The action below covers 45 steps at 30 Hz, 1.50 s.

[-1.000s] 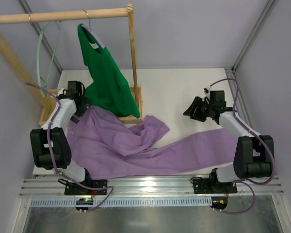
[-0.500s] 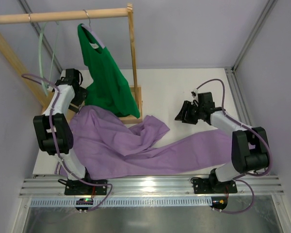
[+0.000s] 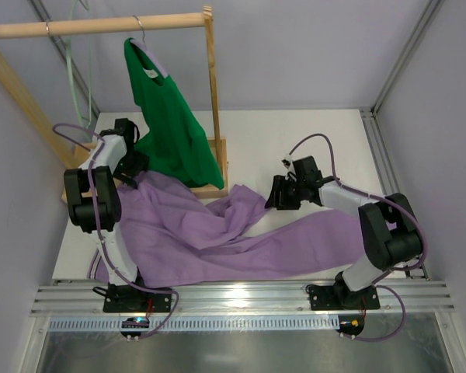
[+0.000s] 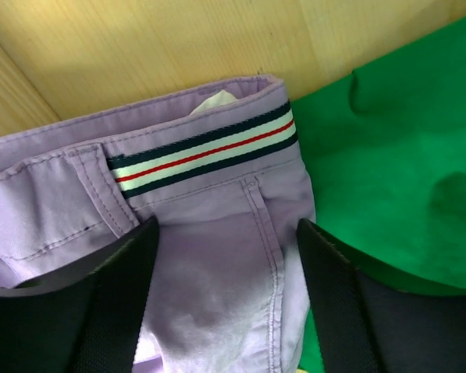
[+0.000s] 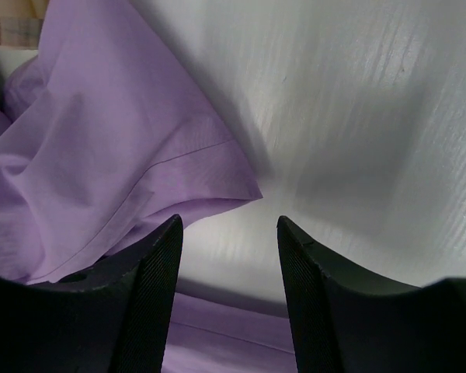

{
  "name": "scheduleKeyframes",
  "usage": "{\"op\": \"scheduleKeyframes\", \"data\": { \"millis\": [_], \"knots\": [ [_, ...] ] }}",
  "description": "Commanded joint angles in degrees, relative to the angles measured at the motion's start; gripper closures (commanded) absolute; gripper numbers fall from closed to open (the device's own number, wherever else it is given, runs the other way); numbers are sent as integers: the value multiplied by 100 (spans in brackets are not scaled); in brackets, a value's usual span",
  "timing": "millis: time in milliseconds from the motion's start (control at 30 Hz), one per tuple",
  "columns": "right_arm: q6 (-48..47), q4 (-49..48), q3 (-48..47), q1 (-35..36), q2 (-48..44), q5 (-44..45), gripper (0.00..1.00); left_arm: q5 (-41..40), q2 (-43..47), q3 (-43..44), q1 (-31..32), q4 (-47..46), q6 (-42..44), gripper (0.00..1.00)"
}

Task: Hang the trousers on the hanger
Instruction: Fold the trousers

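Left gripper (image 4: 227, 229) spread, trousers (image 3: 186, 233) between its 2 fingers, striped waistband (image 4: 206, 148) just ahead; right gripper (image 5: 229, 225) spread above hem corner (image 5: 217, 167); soft, limp fabric, pinch stiffer waistband.

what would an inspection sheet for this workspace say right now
surface: white table, partly covered by fabric
job's things: trousers spread rumpled across the table; hanger bare, at the left end of the wooden rack, apart from the trousers
clutter: green top hanging on the rack, its lower edge beside the trousers' waistband
grippers: left gripper open, straddling fabric below the waistband; right gripper open over a trouser-leg corner
cables: purple cables loop along both arms
surroundings: pale walls; metal rails at the near edge
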<state>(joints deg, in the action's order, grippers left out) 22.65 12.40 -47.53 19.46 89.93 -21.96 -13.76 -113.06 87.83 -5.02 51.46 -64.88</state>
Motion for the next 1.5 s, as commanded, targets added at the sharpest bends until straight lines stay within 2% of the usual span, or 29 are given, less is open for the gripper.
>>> {"op": "scheduleKeyframes", "data": {
  "millis": [0, 100, 133, 200, 300, 433, 533, 633, 667, 733, 833, 867, 967, 1100, 1200, 1233, 1367, 1467],
  "knots": [
    [98, -317, -107, 145, 208, 270, 44, 224, -59, 156, -26, -66, 168, 30],
    [90, -432, -160, 251, 498, 288, 44, 277, -59, 103, -26, -154, 256, 40],
    [99, -458, -204, 268, 560, 297, 44, 303, -50, 76, -34, -180, 318, 47],
    [90, -528, -204, 286, 648, 306, 44, 374, 11, -29, -26, -312, 353, 56],
    [99, -634, -213, 304, 789, 262, 44, 418, 38, -65, -26, -365, 380, 83],
    [108, -739, -187, 304, 886, 113, 44, 532, 38, -56, -26, -391, 424, 100],
    [151, -792, -116, 339, 825, 104, 46, 471, 117, -91, -17, -374, 424, 100],
    [178, -845, -90, 365, 789, 77, 53, 322, 345, -178, -26, -426, 424, 100],
    [187, -845, -99, 356, 789, 51, 61, 313, 415, -214, -34, -461, 450, 100],
    [222, -862, -134, 374, 815, 16, 69, 269, 617, -240, -26, -497, 459, 100],
    [318, -810, -230, 392, 833, -19, 92, 129, 819, -197, -26, -383, 441, 100],
    [336, -766, -248, 383, 807, 103, 96, 67, 872, -118, -26, -313, 441, 100],
    [354, -564, -213, 392, 421, 559, 96, -152, 1030, 23, -26, -120, 538, 100],
    [292, 147, -326, 383, -466, 2006, 96, -469, 1285, -29, -26, -31, 643, 100],
    [240, 709, -493, 444, -1230, 2685, 96, -627, 1453, -126, -26, -48, 670, 100],
    [239, 780, -546, 496, -1580, 2775, 96, -663, 1488, -152, -26, -40, 687, 100],
    [318, 966, -784, 988, -2049, 3091, 96, -839, 1637, -231, -26, -40, 749, 100],
    [485, 843, -846, 1655, -1980, 3250, 96, -1023, 1690, -302, -26, -40, 828, 100]
  ]
}}
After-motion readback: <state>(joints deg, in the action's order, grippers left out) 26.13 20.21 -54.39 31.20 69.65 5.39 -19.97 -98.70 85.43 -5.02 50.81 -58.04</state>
